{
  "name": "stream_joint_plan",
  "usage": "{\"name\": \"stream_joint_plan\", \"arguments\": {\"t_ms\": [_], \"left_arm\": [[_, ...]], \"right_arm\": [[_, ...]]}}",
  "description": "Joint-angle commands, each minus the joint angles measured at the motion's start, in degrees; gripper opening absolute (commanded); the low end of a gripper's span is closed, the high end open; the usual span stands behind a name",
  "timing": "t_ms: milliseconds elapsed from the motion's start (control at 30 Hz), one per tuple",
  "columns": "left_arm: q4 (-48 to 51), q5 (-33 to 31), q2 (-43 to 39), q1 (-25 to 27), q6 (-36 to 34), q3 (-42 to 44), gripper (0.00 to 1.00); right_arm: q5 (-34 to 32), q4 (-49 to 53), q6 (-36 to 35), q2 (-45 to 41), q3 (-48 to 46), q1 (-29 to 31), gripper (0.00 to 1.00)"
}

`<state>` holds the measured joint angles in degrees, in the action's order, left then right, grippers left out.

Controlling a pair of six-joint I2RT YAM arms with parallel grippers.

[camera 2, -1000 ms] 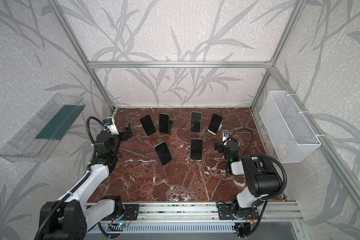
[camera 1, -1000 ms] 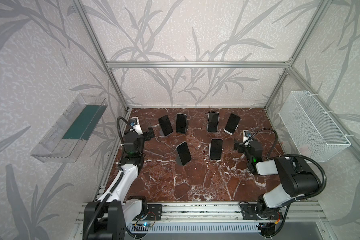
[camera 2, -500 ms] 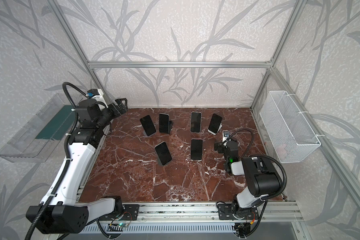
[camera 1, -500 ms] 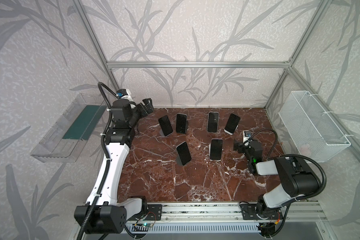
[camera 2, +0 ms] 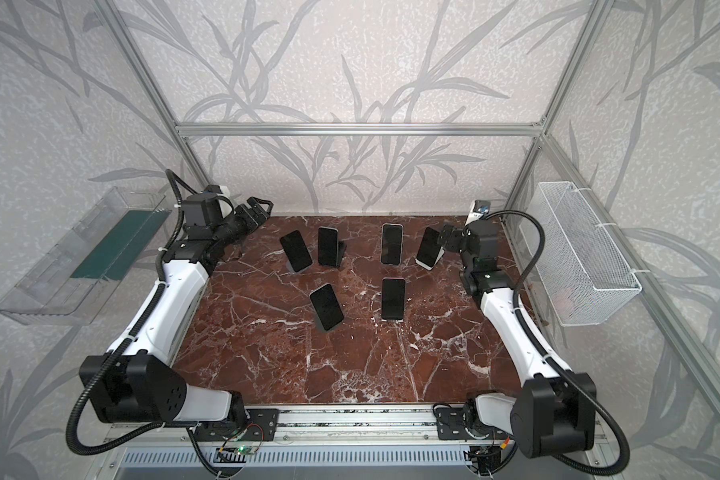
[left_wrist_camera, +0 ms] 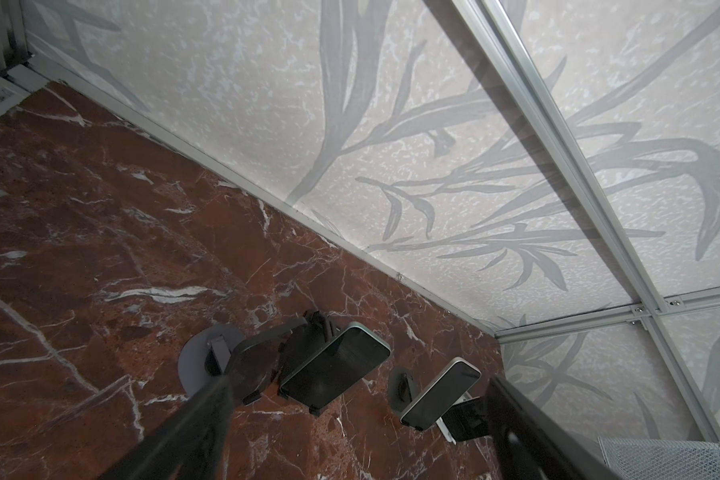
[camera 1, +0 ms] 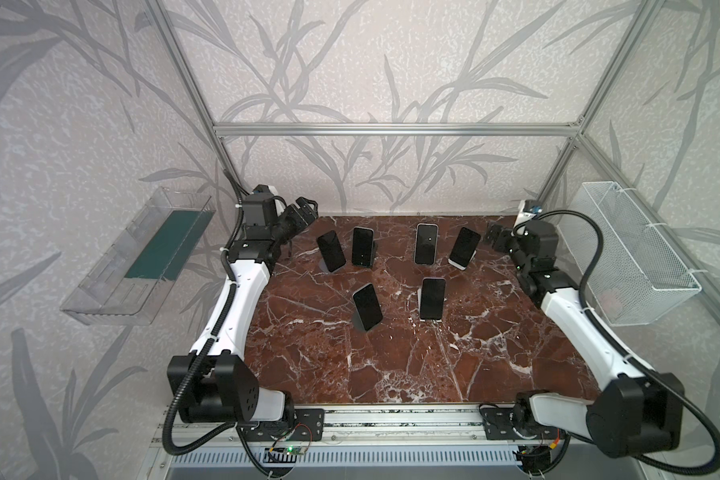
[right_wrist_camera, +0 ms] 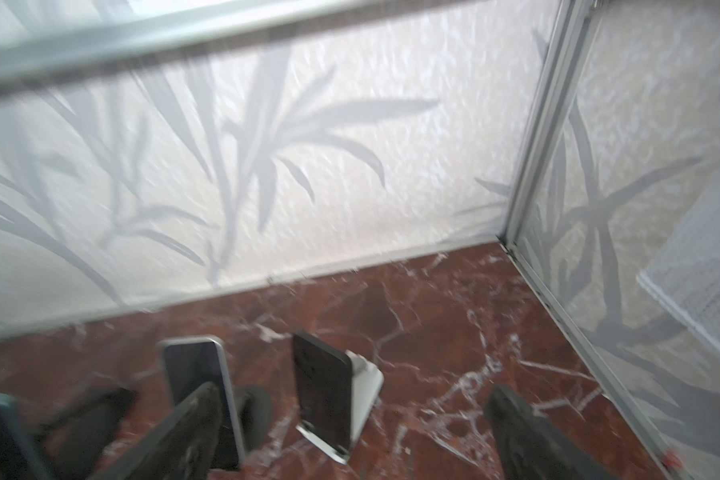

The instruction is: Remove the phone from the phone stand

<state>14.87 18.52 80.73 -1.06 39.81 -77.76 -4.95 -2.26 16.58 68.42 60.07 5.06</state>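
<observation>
Phones (camera 1: 432, 298) on stands (left_wrist_camera: 200, 361), six across marble table (camera 1: 391, 365), none grasped.
Noting, from the left: clear tray (camera 1: 113, 286) hanging on the left wall. Seeing left gripper (camera 1: 308, 209) hovering over the back-left corner, raised above the table, fingers (left_wrist_camera: 192, 428) spread wide and clasping nothing, apart from the nearest phone. Counting four phones leaning in the back row: leftmost phone (camera 1: 331, 256) just beside second phone (camera 1: 362, 252), then third phone (camera 1: 425, 244) and fourth phone (camera 1: 464, 248) propped on a white stand (right_wrist_camera: 366, 386). Counting two more nearer the front: front-left phone (camera 1: 367, 306), front-right phone (camera 2: 393, 298), all six showing dark screens. Seeing right gripper (camera 1: 495, 239) hanging just beside the fourth phone, not touching it, fingers (right_wrist_camera: 528, 440) parted with nothing between. Noting blur across the right wrist view. Logging wire basket (camera 1: 636, 257) hanging on the right wall.
</observation>
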Motion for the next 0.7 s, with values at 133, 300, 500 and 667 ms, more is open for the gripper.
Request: {"name": "stream_joint_plan", "arguments": {"t_ms": [133,300,500,667], "left_arm": [[-8.9,4.5,-4.2,0.7,9.8,10.4,0.83],[-12.0,6.4,-5.7,1.1,11.1,13.2,0.81],[-21.0,12.1,-6.5,1.2,14.5,16.2,0.79],[-29.1,14.5,-5.5,2.1,17.4,18.8,0.79]], "right_arm": [[26.1,3.9,14.1,-13.8,-7.9,-2.9,0.95],[21.9,20.3,10.2,-12.7,-3.2,-2.1,0.92],[2.1,32.5,3.3,-12.6,1.5,12.2,0.92],[-6.7,36.7,7.7,-12.1,1.5,21.6,0.93]]}}
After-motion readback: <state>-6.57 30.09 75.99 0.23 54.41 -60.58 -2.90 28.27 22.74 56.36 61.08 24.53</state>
